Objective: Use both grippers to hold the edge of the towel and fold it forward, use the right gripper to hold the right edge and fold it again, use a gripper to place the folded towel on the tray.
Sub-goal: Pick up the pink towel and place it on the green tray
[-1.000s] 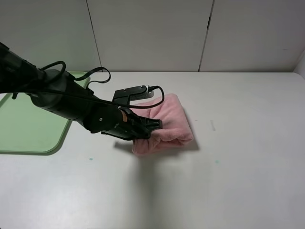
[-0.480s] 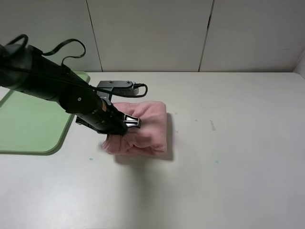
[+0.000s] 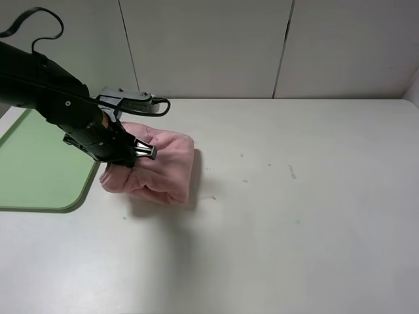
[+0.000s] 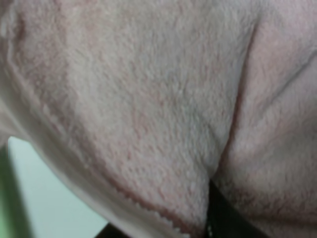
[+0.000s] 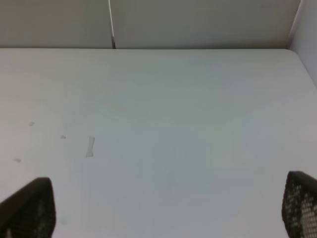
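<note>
Pink terry towel (image 3: 154, 167), folded into a soft bunched bundle with rounded folds, held just above matte white tabletop (image 3: 288, 222) just right of tray's near right corner, not on it. Fuzzy looped pile and stitched hem filling left wrist view (image 4: 148, 99). Black left gripper (image 3: 139, 152) clamped on towel's left part, metal-tipped fingers pinching fabric; black cable looped behind the arm. Pale green flat plastic tray (image 3: 36, 163) with rounded corners and low rim, on far left, near edge of towel close beside it. Right gripper (image 5: 163, 208): dark mesh-textured fingertips (image 5: 29, 208) spread wide apart, holding nothing, over bare tabletop with few small scuff marks. Grey panelled wall (image 3: 209, 46) at back.
</note>
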### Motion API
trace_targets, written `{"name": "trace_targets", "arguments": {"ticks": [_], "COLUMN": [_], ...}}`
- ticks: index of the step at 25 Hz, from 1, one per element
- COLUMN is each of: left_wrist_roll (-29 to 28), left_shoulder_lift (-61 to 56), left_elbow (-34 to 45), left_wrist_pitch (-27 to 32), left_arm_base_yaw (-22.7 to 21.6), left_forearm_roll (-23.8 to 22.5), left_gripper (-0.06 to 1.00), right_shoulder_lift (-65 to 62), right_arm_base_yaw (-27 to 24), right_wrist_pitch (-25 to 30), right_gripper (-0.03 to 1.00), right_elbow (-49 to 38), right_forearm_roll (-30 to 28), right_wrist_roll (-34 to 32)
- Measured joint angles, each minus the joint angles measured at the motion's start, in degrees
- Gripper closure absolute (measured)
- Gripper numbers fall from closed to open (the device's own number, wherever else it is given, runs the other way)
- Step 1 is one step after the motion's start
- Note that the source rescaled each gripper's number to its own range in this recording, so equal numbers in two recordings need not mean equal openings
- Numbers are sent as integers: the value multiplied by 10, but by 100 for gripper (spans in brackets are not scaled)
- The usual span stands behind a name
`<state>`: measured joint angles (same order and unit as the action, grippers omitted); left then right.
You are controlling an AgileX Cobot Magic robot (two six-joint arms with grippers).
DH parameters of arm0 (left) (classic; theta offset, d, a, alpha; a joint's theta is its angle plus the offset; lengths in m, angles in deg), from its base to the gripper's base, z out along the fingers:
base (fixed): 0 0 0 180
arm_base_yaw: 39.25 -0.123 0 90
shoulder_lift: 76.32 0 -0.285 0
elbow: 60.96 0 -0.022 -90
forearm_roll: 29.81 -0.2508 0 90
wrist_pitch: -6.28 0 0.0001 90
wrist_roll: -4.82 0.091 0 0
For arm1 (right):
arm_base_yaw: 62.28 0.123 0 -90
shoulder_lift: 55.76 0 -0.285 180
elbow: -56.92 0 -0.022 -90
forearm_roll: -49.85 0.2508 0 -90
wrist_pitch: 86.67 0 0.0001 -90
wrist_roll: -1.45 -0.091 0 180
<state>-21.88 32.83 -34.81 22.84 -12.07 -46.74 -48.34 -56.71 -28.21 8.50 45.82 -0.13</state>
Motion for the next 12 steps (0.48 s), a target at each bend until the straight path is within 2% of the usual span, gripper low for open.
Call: {"name": "trace_targets", "arguments": {"ticks": [12], "left_wrist_roll": [52], "left_shoulder_lift": [-46], "left_elbow": [2], "left_wrist_pitch": [44], "left_arm_base_yaw": [-80], "left_forearm_roll": [-56], "left_gripper": [80], "right_shoulder_lift": [0], "right_arm_base_yaw": [0], "right_wrist_pitch": [0], "right_gripper": [-3], "right_elbow": [0], "right_forearm_roll": [0], "right_wrist_roll": [0]}}
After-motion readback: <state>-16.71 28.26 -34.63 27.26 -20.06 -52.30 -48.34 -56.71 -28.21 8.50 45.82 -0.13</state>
